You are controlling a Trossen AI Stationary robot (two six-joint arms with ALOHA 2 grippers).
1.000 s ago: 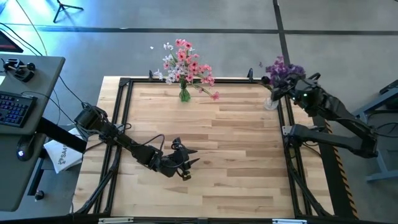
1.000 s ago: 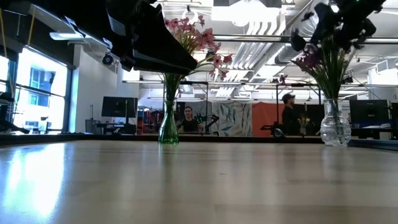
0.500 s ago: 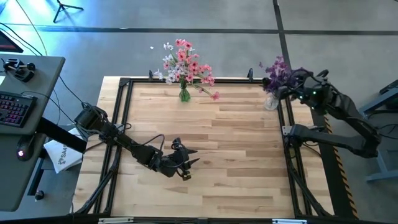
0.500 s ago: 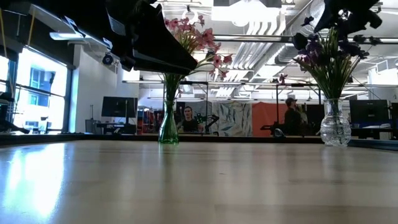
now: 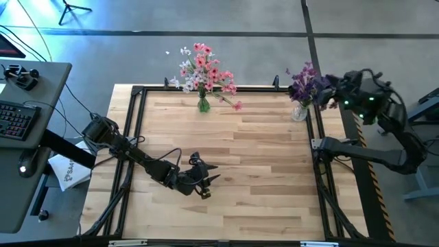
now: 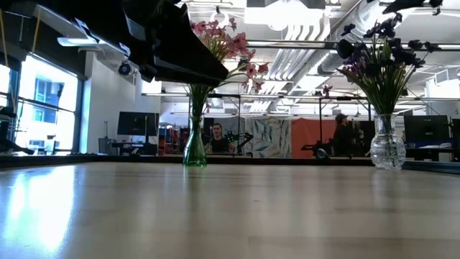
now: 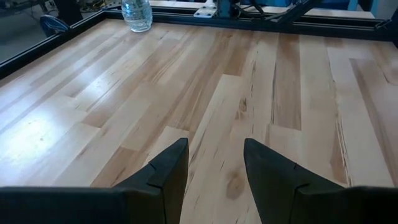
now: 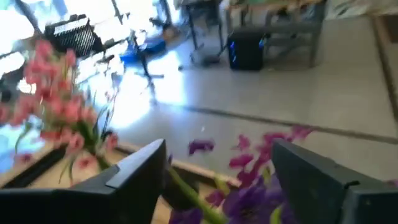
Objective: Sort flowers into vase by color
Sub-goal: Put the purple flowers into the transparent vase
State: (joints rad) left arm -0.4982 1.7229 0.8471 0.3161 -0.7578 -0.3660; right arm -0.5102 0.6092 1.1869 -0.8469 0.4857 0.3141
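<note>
Sorting looks finished: your surface holds no loose flowers; both vases filled; right gripper and left gripper spread, empty.

My desk — pale wood planks inside a black frame. Two things stand on it: green vase at the far edge, clear glass vase at the far right corner — well apart.
</note>
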